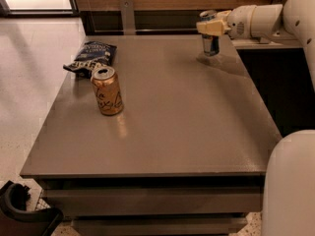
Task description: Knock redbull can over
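Note:
The redbull can (210, 42), slim, blue and silver, is held upright just above the far right corner of the brown table (182, 122). My gripper (210, 27) reaches in from the right on the white arm (261, 19) and lies across the can's upper part, touching it and hiding its middle. The can's silver top shows just above the gripper.
A wider gold can (107, 90) with script lettering stands upright at the left of the table. A dark blue chip bag (91, 57) lies behind it near the far left edge. A wooden wall and rail run behind the table. The table's right edge is close to the redbull can.

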Controlling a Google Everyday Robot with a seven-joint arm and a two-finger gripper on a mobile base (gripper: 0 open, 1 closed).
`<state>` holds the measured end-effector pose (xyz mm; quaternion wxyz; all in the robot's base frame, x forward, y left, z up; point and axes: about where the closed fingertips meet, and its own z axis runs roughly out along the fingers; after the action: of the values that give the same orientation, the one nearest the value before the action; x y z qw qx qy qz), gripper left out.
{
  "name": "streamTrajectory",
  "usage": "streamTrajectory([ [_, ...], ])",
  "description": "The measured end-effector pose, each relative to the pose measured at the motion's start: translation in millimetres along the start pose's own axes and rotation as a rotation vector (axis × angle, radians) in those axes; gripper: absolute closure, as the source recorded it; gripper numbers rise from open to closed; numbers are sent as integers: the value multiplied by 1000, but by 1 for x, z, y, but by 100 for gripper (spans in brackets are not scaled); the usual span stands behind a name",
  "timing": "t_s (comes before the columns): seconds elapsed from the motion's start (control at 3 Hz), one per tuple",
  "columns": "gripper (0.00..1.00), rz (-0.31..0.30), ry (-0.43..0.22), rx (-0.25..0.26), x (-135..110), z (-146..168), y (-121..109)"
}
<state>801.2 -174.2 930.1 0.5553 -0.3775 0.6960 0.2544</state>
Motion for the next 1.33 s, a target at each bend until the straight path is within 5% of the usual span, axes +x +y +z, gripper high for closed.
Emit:
streamTrajectory([
  [0.67,100,-162,225,6,0,1,15],
  [1.33,100,-246,374,12,15,19,24],
])
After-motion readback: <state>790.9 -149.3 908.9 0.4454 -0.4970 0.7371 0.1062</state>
